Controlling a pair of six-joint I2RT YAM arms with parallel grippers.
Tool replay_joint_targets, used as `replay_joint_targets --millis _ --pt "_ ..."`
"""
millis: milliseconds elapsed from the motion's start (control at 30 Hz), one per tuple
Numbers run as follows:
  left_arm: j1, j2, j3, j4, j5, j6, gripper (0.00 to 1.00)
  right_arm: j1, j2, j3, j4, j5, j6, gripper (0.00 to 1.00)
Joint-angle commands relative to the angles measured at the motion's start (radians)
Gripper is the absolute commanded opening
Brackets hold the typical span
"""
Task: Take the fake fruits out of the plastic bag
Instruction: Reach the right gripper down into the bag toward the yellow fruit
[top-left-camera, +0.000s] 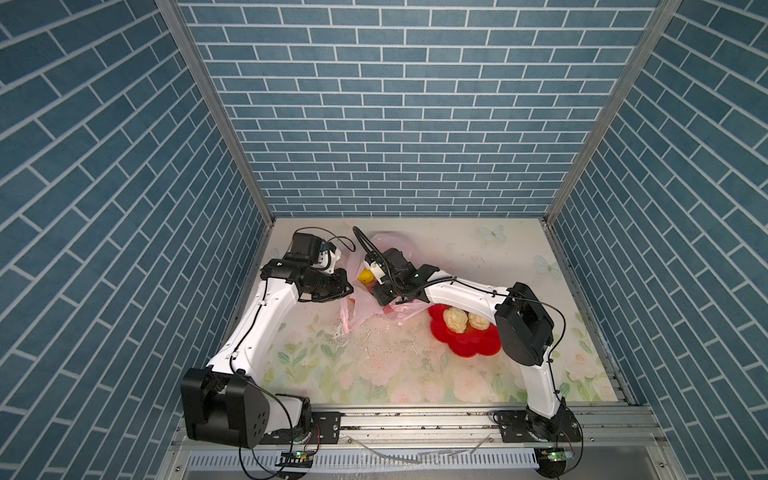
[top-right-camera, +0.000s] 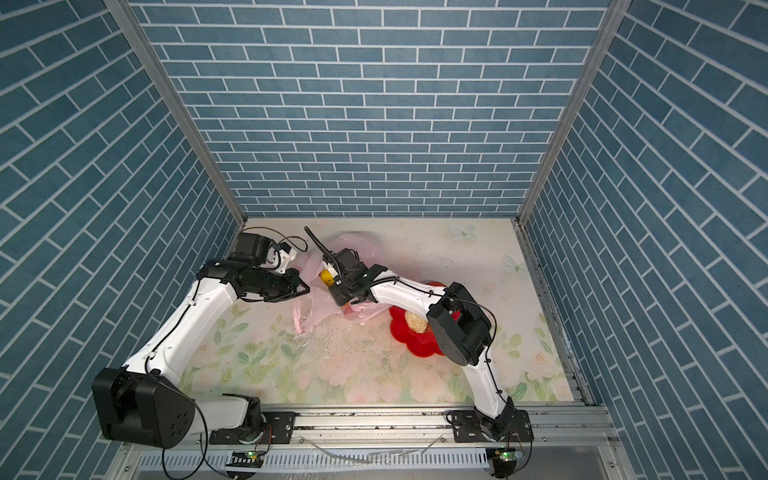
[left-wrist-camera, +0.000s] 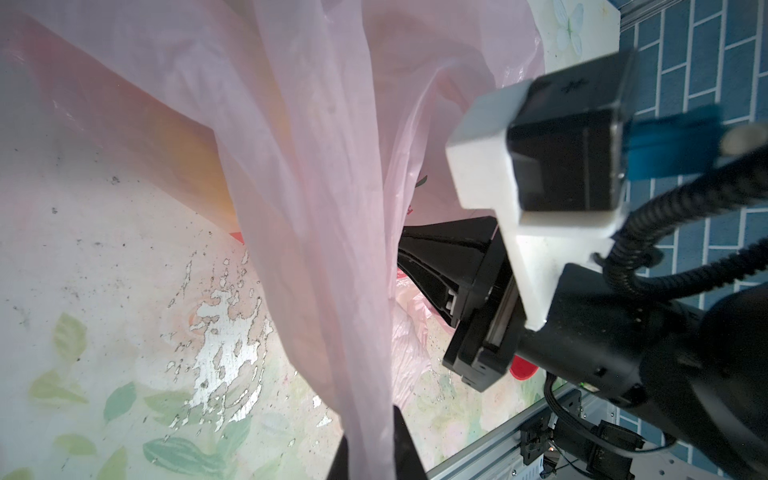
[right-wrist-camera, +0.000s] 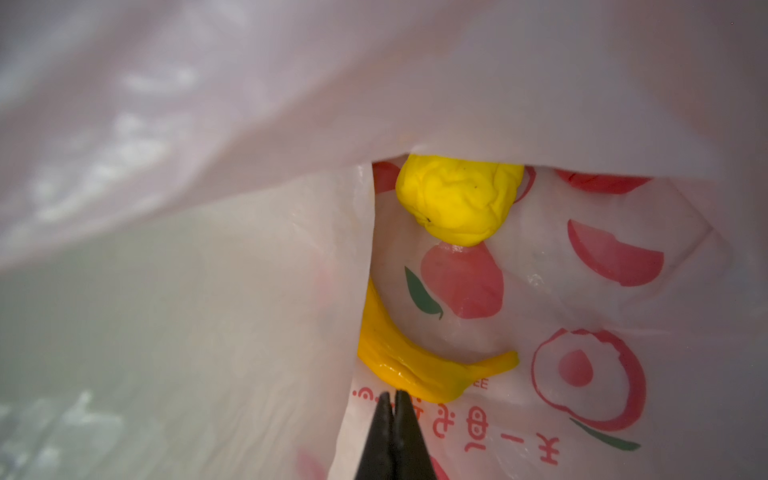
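Blue brick-patterned walls (top-left-camera: 395, 124) close in three sides of a flat surface (top-left-camera: 374, 374) printed with pale flowers and green leaves. The print is scuffed and flaked to white near the middle.

On the left, the left pincer (left-wrist-camera: 371, 455) is clamped on a gathered fold of the plastic bag (left-wrist-camera: 311, 166). The bag is a thin, translucent pale-pink film that runs from the pincer in long soft creases. In both top views it lies crumpled on the surface.

Inside the bag, the right wrist view shows a lumpy, creased yellow piece (right-wrist-camera: 457, 199). Nearer lies a smooth, glossy, curved banana (right-wrist-camera: 399, 357) of deeper yellow. Both rest on film printed with red fruit shapes, green leaves and red characters. The right pincer (right-wrist-camera: 392, 401) reaches into the bag's mouth with its black tips pressed together right at the banana's edge; whether they nip it I cannot tell.

To the right, just beside the bag, a glossy red flower-shaped dish (top-left-camera: 469, 347) holds two knobbly cream fruits (top-left-camera: 454, 320). They touch each other and sit partly under the right arm (top-left-camera: 457, 291).
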Motion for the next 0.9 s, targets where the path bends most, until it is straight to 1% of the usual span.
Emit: replay_joint_targets --millis 0,133,267,400,500,533,700,867 --pt "0.013 0.018 0.037 -0.035 0.005 0.016 0.12 -0.001 0.017 -0.042 -0.022 -0.017 -0.076 0.0" --pt "0.018 0.026 0.068 -0.045 0.001 0.015 0.12 0.0 0.017 -0.067 -0.032 -0.025 -0.093 0.0" --pt "0.019 0.024 0.097 -0.061 0.005 0.019 0.12 0.0 0.036 -0.058 -0.055 -0.023 -0.105 0.0" --pt "0.019 0.002 0.1 -0.077 0.032 0.025 0.11 0.0 0.083 0.01 -0.101 -0.01 -0.108 0.0" --pt "0.019 -0.017 0.091 -0.12 0.041 0.044 0.1 0.001 0.115 0.081 -0.131 -0.004 -0.108 0.0" --pt "0.019 -0.028 0.083 -0.135 0.031 0.05 0.09 0.001 0.153 0.104 -0.141 -0.001 -0.108 0.0" --pt "0.019 -0.079 0.035 -0.166 0.015 0.059 0.09 0.003 0.214 0.208 -0.183 0.017 -0.111 0.0" --pt "0.019 -0.118 -0.024 -0.174 0.034 0.051 0.1 0.003 0.229 0.262 -0.175 0.032 -0.092 0.0"
